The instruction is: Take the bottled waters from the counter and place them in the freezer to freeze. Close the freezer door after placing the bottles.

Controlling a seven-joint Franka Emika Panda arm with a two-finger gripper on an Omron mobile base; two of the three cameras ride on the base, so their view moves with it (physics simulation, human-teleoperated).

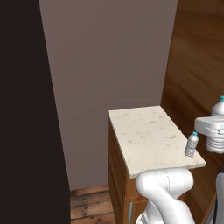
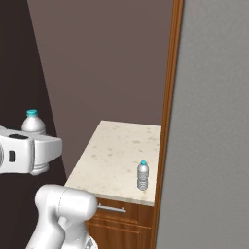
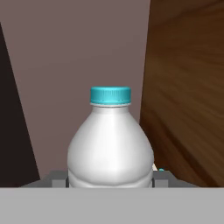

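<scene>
our hand is closed around one water bottle, gripping it at the body below the shoulder, with the teal cap standing upright above the fingers. in the base views this held bottle is lifted clear of the table, off to the side of it. we judge the bottle light but smooth and rounded, so it could twist or slip if we swing fast; the plastic will give a little under pressure, and the straight ribbed body is the safest place to hold, not the neck or cap.

the second bottle stands upright on the table near its front edge, close to the wooden panel on that side; in the right base view it sits just beside that panel's edge. we judge that reaching it later leaves little room on the panel side.

a plain wall is behind the table, a dark surface rises at the far left, and a tall grey panel fills the right of the right base view. we cannot tell from here whether the freezer is open.
</scene>
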